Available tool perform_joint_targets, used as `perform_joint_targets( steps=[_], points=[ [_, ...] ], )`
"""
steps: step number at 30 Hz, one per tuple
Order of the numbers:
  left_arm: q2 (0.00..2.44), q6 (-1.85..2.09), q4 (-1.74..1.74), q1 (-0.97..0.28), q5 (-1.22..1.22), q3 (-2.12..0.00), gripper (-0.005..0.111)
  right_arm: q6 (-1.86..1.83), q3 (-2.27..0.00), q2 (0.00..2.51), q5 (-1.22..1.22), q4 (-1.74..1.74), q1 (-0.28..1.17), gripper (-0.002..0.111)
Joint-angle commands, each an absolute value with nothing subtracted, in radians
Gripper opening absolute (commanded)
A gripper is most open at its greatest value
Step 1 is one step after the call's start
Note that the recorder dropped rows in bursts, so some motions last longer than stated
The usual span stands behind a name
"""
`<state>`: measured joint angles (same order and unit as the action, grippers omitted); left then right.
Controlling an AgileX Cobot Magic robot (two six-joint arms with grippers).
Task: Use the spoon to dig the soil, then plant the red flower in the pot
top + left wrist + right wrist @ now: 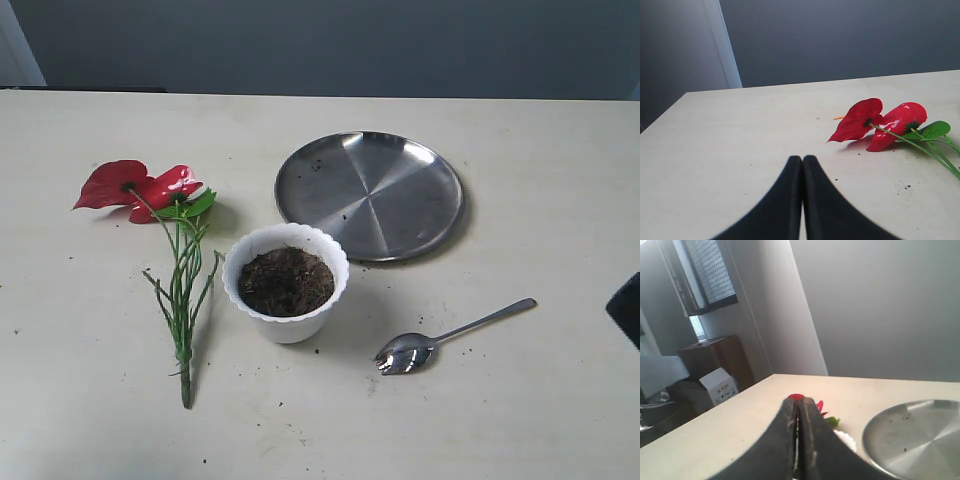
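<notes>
The white scalloped pot stands upright near the middle of the pale table, filled nearly to its rim with dark fibrous soil. A few stray crumbs lie on the table around its base. At the pot's 9 o'clock the red flower lies flat, blooms toward the far edge, stems running back toward the near edge, just beside the pot but apart from it. At the pot's 4 o'clock the teaspoon rests bowl-up, handle pointing toward 2 o'clock. A round steel plate sits at the pot's 1 o'clock, carrying specks of soil. The left gripper is pressed together, holding nothing, above bare table short of the blooms. The right gripper is likewise pressed together and empty.
</notes>
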<state>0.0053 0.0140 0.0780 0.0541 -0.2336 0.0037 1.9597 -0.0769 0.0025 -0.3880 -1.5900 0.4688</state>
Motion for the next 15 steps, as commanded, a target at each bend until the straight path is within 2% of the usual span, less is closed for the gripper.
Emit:
perform_joint_targets(
  steps=[1,6,12,15],
  points=[
    [0.0,0.01,0.07,0.047,-0.232,0.0,0.0,1.928,-0.128,0.0,-0.335,-1.585,0.473,-0.001],
    [0.0,0.01,0.07,0.047,-0.232,0.0,0.0,1.854,-0.31,0.078,-0.367,-1.579,0.473,-0.001],
    [0.0,0.01,0.07,0.047,-0.232,0.0,0.0,1.85,-0.582,0.252,-0.211,-1.58,0.473,-0.001],
    [0.0,0.01,0.07,0.047,-0.232,0.0,0.0,1.85,-0.697,0.356,-0.231,-1.58,0.473,-0.001]
  ],
)
